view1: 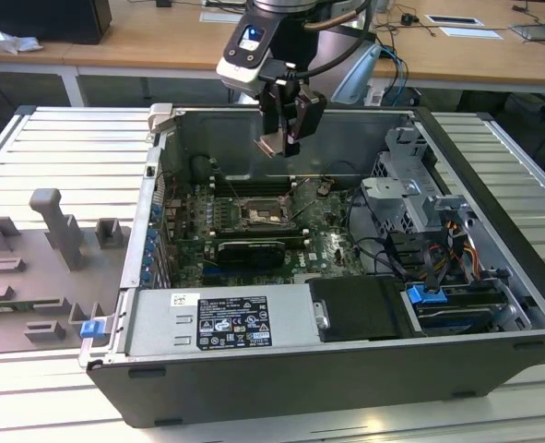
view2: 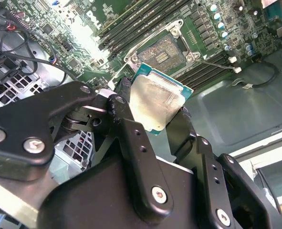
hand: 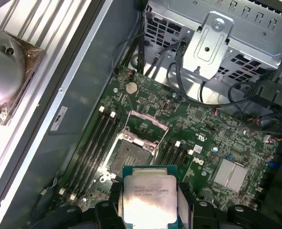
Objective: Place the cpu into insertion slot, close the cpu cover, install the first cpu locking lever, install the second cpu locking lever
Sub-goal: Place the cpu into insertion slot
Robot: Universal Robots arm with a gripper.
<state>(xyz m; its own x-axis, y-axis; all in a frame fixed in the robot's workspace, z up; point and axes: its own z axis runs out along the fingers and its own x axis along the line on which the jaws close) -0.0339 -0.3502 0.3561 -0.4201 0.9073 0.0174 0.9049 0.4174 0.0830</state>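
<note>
Hanging over the open case (view1: 207, 138), your arm points its gripper (view1: 279, 140) straight down, fingers (view2: 126, 124) clamped on the cpu (view1: 272, 145), well above the bare socket (view1: 258, 214), its cover (hand: 145, 114) open.

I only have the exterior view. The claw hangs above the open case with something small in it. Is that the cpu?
Observer: Yes. In the second wrist view the cpu is pinched in the claw, metallic top showing.
Operator: Is the socket free to take it?
Observer: In the first wrist view the socket lies bare, and the cpu cover is swung up off it.
</note>
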